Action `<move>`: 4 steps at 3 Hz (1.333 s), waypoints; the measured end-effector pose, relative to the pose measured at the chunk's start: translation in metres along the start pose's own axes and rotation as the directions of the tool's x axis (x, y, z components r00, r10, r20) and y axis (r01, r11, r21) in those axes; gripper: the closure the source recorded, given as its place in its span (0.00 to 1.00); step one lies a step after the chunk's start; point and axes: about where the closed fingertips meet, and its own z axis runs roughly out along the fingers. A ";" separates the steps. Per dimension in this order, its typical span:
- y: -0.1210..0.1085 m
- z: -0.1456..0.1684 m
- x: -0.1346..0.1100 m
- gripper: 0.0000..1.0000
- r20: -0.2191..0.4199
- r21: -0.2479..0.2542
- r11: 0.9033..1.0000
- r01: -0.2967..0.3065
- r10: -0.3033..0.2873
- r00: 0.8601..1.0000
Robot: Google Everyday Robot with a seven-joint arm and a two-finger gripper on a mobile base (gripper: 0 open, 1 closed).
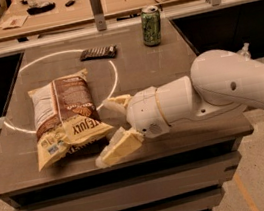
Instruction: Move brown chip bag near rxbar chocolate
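The brown chip bag (64, 118) lies flat on the left half of the dark table, brown and cream-yellow with a white label panel. The rxbar chocolate (98, 53) is a small dark bar lying at the table's far middle, well apart from the bag. My gripper (107, 131) is open just right of the bag's lower right corner. One cream finger (113, 104) lies at the bag's right edge, the other (115, 150) near the table's front edge below the bag's corner. It holds nothing.
A green can (151, 25) stands at the far right of the table (166, 71). A white circle is marked on the tabletop. A bench with cables and small items runs behind a rail. My white arm (231, 90) reaches in from the right.
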 end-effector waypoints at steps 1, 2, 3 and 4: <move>-0.005 0.004 0.000 0.40 -0.003 0.017 1.000 -0.012 0.012 1.000; -0.011 0.006 0.001 0.64 -0.020 0.027 0.999 -0.026 0.026 0.999; -0.014 0.005 0.008 0.86 -0.052 0.029 0.998 -0.059 0.060 0.997; -0.033 -0.005 0.005 1.00 -0.054 0.069 0.996 -0.059 0.062 0.997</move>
